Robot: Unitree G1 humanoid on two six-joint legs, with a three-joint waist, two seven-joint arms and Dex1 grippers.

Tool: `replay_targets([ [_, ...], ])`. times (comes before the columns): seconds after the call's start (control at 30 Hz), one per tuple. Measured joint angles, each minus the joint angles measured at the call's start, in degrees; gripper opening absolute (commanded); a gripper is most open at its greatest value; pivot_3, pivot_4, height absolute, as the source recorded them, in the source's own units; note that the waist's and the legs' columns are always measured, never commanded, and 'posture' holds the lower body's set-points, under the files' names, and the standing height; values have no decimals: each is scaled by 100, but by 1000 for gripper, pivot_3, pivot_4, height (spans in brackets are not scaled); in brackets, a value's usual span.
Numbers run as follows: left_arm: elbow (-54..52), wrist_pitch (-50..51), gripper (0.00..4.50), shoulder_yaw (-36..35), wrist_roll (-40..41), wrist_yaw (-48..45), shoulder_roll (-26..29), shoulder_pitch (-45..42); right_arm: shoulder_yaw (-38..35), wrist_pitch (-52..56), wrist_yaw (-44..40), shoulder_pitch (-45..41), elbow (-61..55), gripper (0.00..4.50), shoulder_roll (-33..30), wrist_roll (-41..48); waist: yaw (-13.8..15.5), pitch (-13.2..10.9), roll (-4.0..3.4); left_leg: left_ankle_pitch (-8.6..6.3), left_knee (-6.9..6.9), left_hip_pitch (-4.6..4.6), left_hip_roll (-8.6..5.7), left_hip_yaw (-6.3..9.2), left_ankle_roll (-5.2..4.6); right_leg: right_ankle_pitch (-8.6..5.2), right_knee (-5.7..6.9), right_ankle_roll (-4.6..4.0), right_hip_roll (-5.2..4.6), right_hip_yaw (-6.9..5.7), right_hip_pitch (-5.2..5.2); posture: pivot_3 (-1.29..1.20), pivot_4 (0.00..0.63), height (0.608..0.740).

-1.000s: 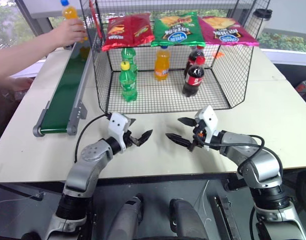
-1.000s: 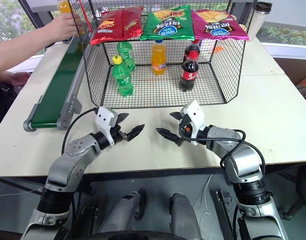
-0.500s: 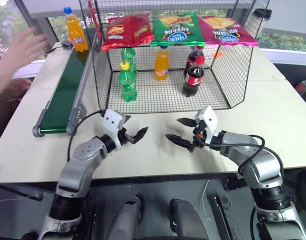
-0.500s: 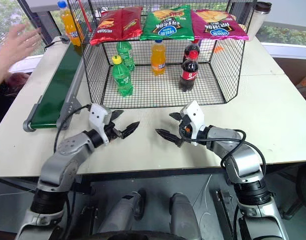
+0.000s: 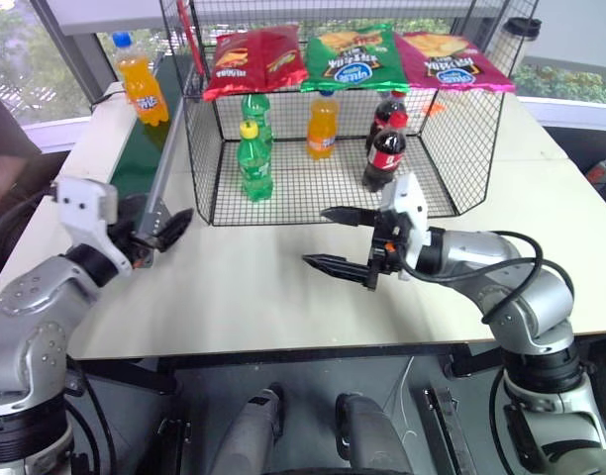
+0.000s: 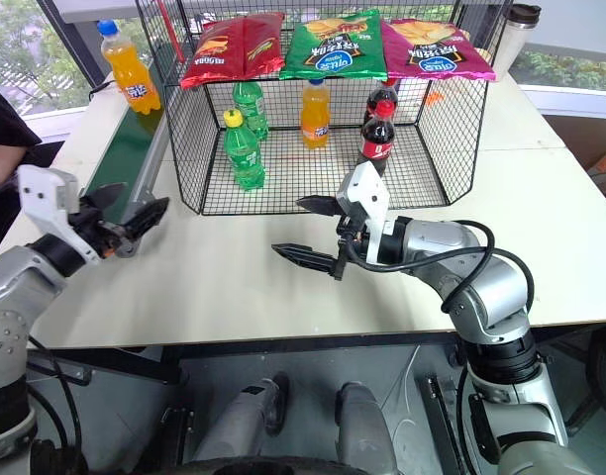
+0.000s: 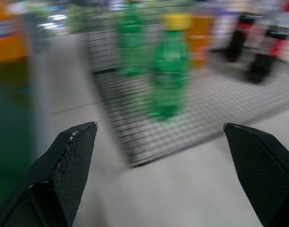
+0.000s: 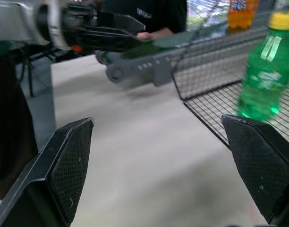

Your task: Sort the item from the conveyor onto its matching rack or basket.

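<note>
Your orange soda bottle (image 5: 140, 82) stands upright at the far end of the conveyor (image 6: 125, 168), long axis vertical, blue cap pointing straight up, blue-white label facing you. Nothing is touching it.

Your left gripper (image 5: 162, 224) hangs above the near part of the belt, well short of the bottle, with its two black fingers spread wide and nothing between them. It points forward, roughly level. In the left wrist view the fingers (image 7: 71, 161) frame the front corner of the black wire cage (image 5: 461, 129), with a green soda bottle (image 7: 169, 71) between them in the distance.

Your right gripper (image 5: 338, 237) is held above the bare table (image 5: 263, 297) in front of the cage, pointing across toward your left, jaws fully parted and empty. Its wrist view shows the near roller end of the conveyor frame, your left gripper (image 8: 116, 32) over it, and a person in dark clothing (image 8: 154, 12) behind.

Inside the cage, all upright on the grid floor: two green bottles (image 5: 253, 158) on the left, one orange soda bottle (image 5: 322, 126) in the middle, two dark cola bottles (image 5: 385, 148) on the right. Three snack bags (image 5: 350, 57) lie flat across the cage top: red, green and magenta.
</note>
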State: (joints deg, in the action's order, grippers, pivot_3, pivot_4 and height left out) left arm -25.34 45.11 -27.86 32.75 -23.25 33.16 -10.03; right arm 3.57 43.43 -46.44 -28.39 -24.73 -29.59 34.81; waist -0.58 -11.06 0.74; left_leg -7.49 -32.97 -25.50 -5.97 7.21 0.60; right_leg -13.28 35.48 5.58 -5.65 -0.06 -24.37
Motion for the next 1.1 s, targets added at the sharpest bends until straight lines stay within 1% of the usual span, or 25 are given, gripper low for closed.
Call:
replay_targets([
  [0.13, 451, -396, 4500, -149, -363, 488, -200, 83, 118, -28, -9, -2, 29, 4476, 63, -1, 3, 0, 0, -2, 1, -2, -1, -1, -2, 2, -6, 0, 0, 0, 0, 0, 150, 738],
  [0.47, 611, -995, 4500, -149, -705, 915, -630, 251, 241, -260, -104, -1, 306, 4476, 59, -142, -2, 1, 1, -2, 4, -1, 1, -1, -2, 2, -7, 0, 1, -1, 0, 0, 150, 738],
  [0.63, 861, -1180, 4500, -124, -757, 977, -687, 263, 247, -263, -74, -1, 310, 4476, 60, -183, -2, 1, 1, -2, 3, -2, 1, -1, -2, 3, -7, 0, 1, -1, -1, 0, 150, 738],
  [1.1, 1077, -1299, 4500, -7, -857, 1094, -684, 239, 273, -270, -52, -2, 374, 4476, 94, -260, -3, 1, 1, -2, 3, -1, 1, -1, -2, 3, -6, 0, 2, -1, 0, 0, 150, 738],
])
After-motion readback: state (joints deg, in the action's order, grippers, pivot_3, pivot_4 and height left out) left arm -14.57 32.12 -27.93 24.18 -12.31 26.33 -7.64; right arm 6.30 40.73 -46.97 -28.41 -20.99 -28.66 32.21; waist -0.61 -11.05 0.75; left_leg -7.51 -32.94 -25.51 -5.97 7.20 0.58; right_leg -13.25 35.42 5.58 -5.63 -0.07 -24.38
